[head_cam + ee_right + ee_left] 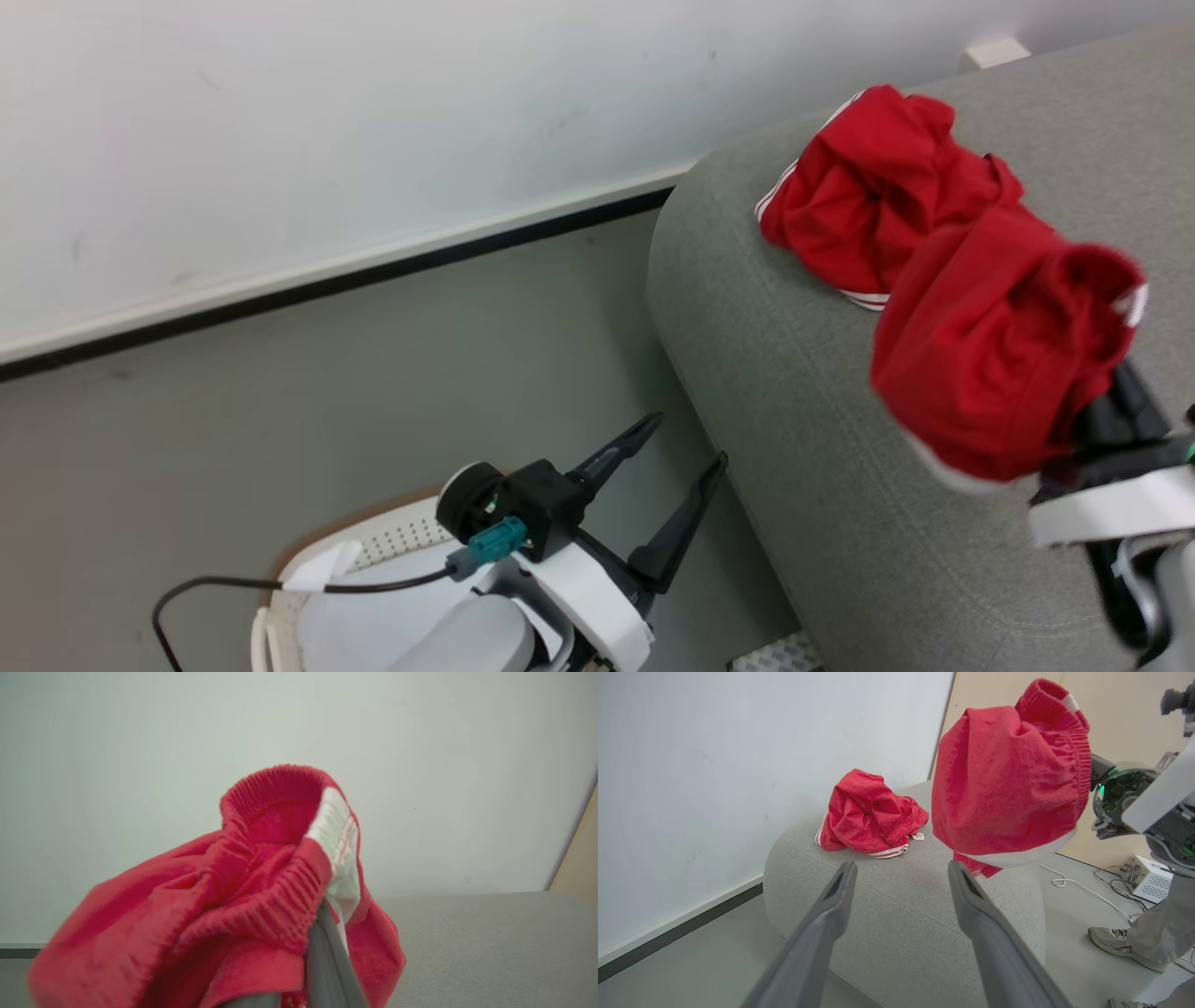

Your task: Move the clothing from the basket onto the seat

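Red cloth, 1 garment (999,364), is bunched in the tightly closed right gripper (322,952) and hangs above the sofa (794,448), seemingly close to its rounded edge. A 2nd garment (878,205) lies crumpled on the sofa's wall end. The left gripper (686,439) is spread wide and empty beside the sofa, over the floor.

Let go here, the hanging piece could slide down the sofa's curved side to the floor. Loose folds might also snag on a finger.

The right fingertips are buried in fabric, and the held piece is blurred in the head view. The left arm blocks the basket's inside, so remaining clothing cannot be judged.
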